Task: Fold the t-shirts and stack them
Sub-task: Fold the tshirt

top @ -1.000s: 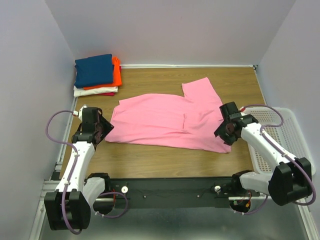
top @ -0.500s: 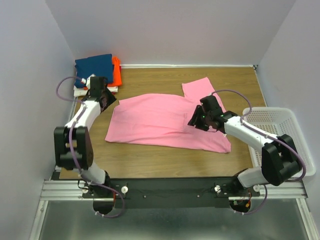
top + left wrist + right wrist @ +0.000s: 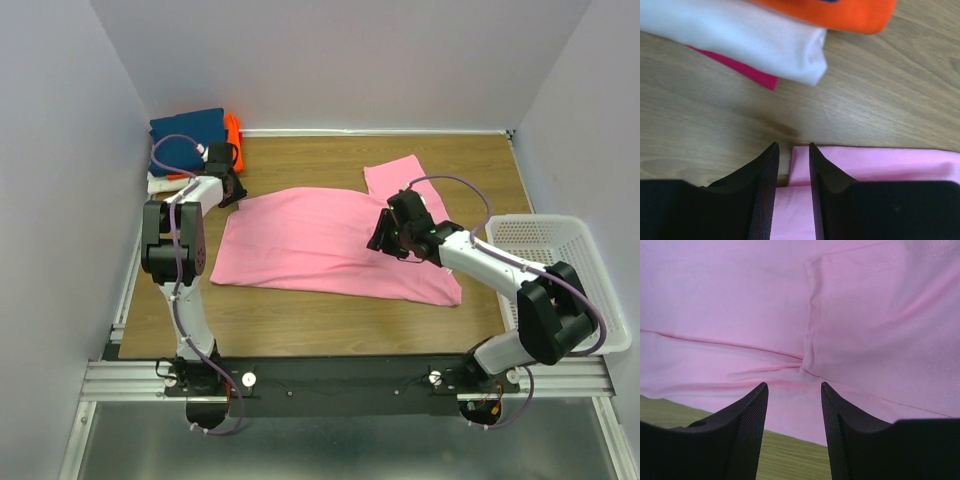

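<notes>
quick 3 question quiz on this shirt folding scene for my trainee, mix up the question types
1. Which shirt tops the stack of folded cloth t-shirts? A navy blue t-shirt B white C red
2. True or false: the right gripper is shut on the large pink cloth t-shirt.
3. Fill in: the ___ gripper sits at the pink t-shirt's corner nearest the stack.
Key: 1 A. 2 false, its jaws stand open over the cloth. 3 left, the left gripper.
</notes>
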Motion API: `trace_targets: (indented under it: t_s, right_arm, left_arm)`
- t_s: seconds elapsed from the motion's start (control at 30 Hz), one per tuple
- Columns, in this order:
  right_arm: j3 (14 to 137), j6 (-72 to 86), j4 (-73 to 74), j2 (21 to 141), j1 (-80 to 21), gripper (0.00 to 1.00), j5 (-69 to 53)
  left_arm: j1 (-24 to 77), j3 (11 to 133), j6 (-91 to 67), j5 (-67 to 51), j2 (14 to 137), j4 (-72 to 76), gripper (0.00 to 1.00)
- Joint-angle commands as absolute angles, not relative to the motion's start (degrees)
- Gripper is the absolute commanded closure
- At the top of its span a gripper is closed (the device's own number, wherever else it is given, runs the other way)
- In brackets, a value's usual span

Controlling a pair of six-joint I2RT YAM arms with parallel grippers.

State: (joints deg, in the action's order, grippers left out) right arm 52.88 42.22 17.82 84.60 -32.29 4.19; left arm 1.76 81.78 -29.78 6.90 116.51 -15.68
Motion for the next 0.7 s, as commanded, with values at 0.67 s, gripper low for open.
trace_targets:
  t_s: [0.67]
  right_arm:
    - [51.24, 42.27, 17.14, 85.69, -32.7, 0.46, 7.47]
  left_arm:
    - [3.52, 85.95, -28.48, 10.2, 121.29, -18.02, 0.81]
